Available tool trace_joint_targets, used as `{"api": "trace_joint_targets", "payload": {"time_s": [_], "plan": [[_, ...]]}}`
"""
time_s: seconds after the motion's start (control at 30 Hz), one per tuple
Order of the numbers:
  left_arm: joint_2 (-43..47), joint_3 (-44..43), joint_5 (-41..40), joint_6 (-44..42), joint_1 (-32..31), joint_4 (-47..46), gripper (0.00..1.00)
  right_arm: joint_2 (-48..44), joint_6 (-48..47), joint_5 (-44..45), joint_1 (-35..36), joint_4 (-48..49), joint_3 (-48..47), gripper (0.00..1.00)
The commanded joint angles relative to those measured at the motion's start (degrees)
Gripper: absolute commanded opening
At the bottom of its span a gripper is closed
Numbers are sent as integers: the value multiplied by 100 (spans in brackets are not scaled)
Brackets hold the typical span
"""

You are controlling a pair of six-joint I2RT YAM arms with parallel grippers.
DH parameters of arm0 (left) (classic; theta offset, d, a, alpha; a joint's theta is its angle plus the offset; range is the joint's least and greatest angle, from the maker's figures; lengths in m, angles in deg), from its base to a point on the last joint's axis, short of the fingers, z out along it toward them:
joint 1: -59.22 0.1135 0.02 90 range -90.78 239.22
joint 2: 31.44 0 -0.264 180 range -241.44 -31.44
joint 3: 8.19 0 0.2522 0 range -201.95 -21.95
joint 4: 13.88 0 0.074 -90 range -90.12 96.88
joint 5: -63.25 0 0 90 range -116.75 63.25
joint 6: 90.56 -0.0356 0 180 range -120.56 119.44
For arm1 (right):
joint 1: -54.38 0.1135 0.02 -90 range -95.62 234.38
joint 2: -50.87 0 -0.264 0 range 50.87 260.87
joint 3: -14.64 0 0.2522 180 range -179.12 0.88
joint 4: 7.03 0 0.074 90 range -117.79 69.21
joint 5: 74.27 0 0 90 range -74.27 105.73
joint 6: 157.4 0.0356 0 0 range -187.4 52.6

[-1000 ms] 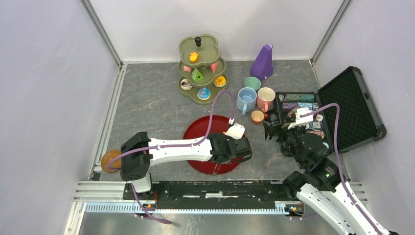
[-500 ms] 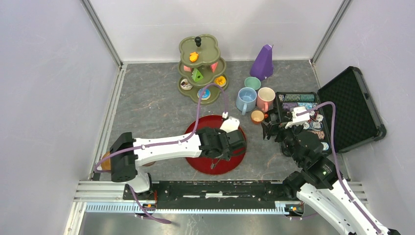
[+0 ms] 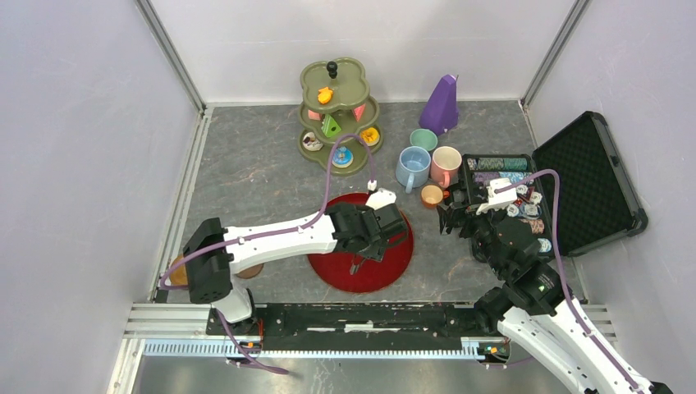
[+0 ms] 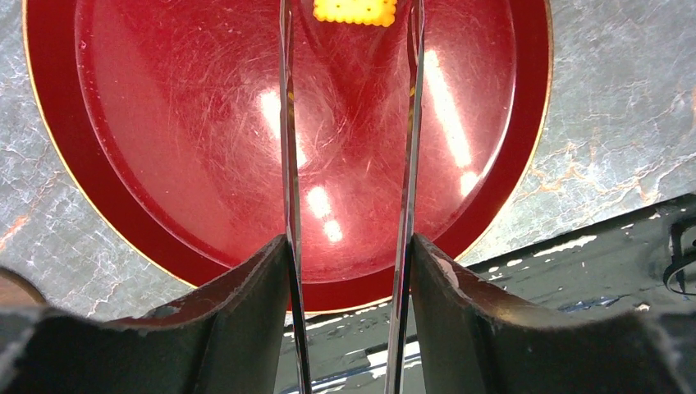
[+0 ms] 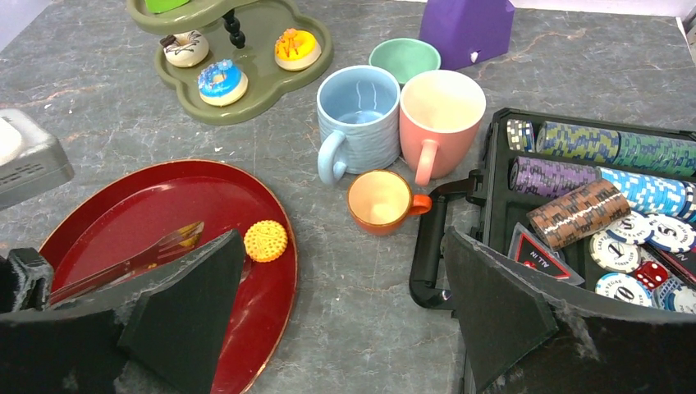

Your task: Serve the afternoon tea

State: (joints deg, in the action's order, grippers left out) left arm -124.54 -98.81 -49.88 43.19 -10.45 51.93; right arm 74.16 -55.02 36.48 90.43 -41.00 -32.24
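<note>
My left gripper [image 4: 349, 240] hovers over the red plate [image 4: 164, 123], shut on a pair of metal tongs [image 4: 287, 164] whose blades stand apart. An orange biscuit [image 4: 354, 10] lies on the plate between the tongs, touching neither blade. A second, round biscuit lies near the plate's right rim. My right gripper [image 5: 341, 238] is open and empty above the bare table between the plate and the chip case. Just ahead of it stand the orange cup [image 5: 379, 199], blue mug [image 5: 361, 123], pink mug [image 5: 439, 123] and green mug [image 5: 402, 59].
A green tiered stand [image 3: 334, 115] at the back holds donuts [image 5: 222, 80] and cake pieces. The purple metronome [image 3: 441, 105] stands behind the mugs. An open black case [image 3: 574, 180] of poker chips lies at the right. A brown disc [image 3: 182, 267] sits by the left arm's base.
The left arm has drawn back and leftward over the plate. Its jaws and the tongs have spread wider. The right arm has barely moved.
</note>
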Motion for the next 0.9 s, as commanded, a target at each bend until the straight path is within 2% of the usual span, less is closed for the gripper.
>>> {"api": "trace_joint_targets", "payload": {"time_s": [0.0,0.53,0.87], "plan": [[-92,4,309,-460,141,-211,60,-39,59,71,15,246,43,98],[-321,-163,990,-1087,474,-228,57,-109,68,151,16,255,113,98],[-195,-99,1158,-1101,594,-99,55,-79,71,149,16,303,130,98]]}}
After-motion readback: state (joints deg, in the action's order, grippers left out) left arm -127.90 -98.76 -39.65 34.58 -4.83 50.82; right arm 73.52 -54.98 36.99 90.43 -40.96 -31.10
